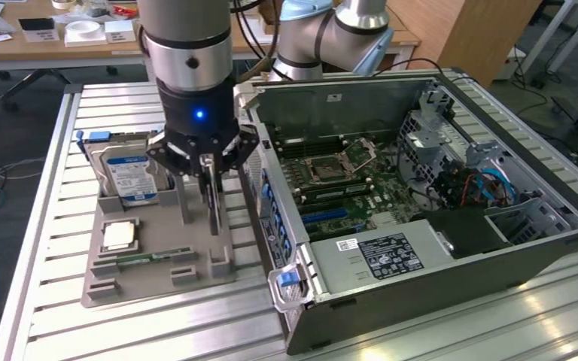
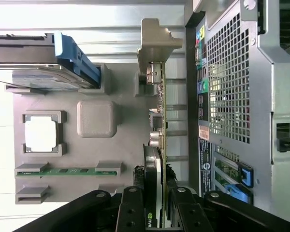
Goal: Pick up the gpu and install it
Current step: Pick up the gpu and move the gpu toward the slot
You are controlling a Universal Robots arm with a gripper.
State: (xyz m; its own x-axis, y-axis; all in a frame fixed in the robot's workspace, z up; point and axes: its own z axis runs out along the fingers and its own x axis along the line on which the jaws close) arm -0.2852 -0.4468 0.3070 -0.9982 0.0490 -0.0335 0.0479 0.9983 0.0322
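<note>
The gpu (image 1: 213, 218) hangs on edge above the grey holder (image 1: 159, 282), a thin dark card in my gripper. In the wrist view I see the gpu (image 2: 160, 121) edge-on, with a green board, a black face and a silvery bracket at its far end. My gripper (image 1: 205, 174) comes straight down onto its top edge. Its black fingers (image 2: 131, 210) press against both faces of the card, so the gripper (image 2: 156, 192) is shut on it. The card's lower edge is up clear of the holder.
The open computer case (image 1: 530, 226) lies just to the exterior view's right, motherboard (image 1: 349, 180) facing up. The holder carries a hard drive (image 1: 129, 173), a CPU (image 1: 118, 235) and a RAM stick (image 1: 144, 259). Another arm's base (image 1: 330, 37) stands behind.
</note>
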